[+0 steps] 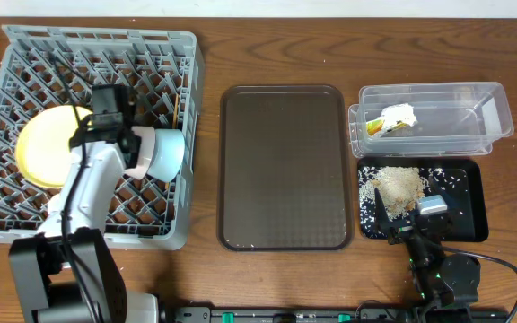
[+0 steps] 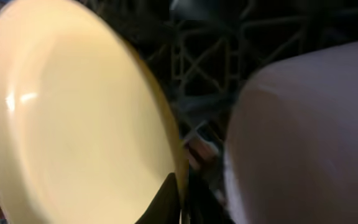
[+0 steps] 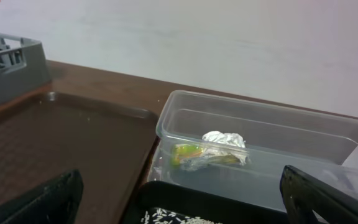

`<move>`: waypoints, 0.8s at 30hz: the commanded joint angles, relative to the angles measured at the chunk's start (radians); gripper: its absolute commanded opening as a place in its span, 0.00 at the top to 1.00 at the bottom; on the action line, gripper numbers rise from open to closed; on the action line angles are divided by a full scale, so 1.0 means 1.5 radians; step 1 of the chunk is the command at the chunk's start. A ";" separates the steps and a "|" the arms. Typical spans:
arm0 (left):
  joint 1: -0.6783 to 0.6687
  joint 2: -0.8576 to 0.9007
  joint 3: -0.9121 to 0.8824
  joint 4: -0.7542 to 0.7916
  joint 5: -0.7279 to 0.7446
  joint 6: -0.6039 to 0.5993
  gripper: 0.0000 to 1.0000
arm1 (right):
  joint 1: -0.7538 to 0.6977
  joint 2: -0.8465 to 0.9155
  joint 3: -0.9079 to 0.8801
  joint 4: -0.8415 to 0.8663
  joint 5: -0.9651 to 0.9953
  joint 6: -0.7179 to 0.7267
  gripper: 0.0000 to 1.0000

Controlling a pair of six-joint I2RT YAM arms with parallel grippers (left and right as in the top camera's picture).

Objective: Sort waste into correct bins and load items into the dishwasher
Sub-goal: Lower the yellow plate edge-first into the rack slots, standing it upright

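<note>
The left arm (image 1: 83, 184) reached up from the near edge of the table (image 1: 240, 54) and out over the rack (image 1: 25, 36), its wrist bent down among the wires. The left gripper (image 2: 180, 202) sat right at the rim of the plate (image 2: 73, 124). Its dark fingertips showed only at the bottom edge of the wrist view, so I cannot tell whether they were clamped on that rim or merely beside it. The right arm (image 1: 442, 274) was folded low at the near right. The right gripper (image 1: 402, 224) was spread wide and held nothing, level over the near edge of the black tray (image 1: 460, 202).

The rack was one grey plastic lattice with upright pegs. In it lay one round, glossy, pale yellow plate, tilted, and one smooth white cup (image 1: 164, 152) on its side just right of the arm. One flat brown tray (image 1: 283, 168) with rounded corners and a dimpled surface lay in the middle of the table. At the far right stood a clear plastic tub (image 1: 496, 108), which looked like two nested. It held one crumpled wrapper (image 1: 395, 119), part silver foil and part yellow-green. The one shallow black tray carried a heap of rice (image 1: 398, 184) with loose grains scattered around it.
</note>
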State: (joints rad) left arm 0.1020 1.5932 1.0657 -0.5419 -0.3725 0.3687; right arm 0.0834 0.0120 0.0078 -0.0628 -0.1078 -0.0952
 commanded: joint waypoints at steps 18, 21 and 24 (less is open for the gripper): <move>-0.023 -0.172 0.121 -0.118 0.452 -0.163 0.92 | -0.004 -0.004 -0.002 -0.001 0.002 0.001 0.01; 0.010 -0.171 0.121 -0.120 0.526 -0.181 0.92 | -0.004 -0.004 -0.002 -0.002 0.002 0.001 0.01; 0.059 -0.171 0.121 -0.124 0.607 -0.185 0.92 | -0.004 -0.004 -0.002 -0.002 0.002 0.001 0.01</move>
State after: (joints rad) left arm 0.1364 1.3407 1.2324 -0.7254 0.3706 0.1265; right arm 0.0834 0.0120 0.0078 -0.0628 -0.1074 -0.0952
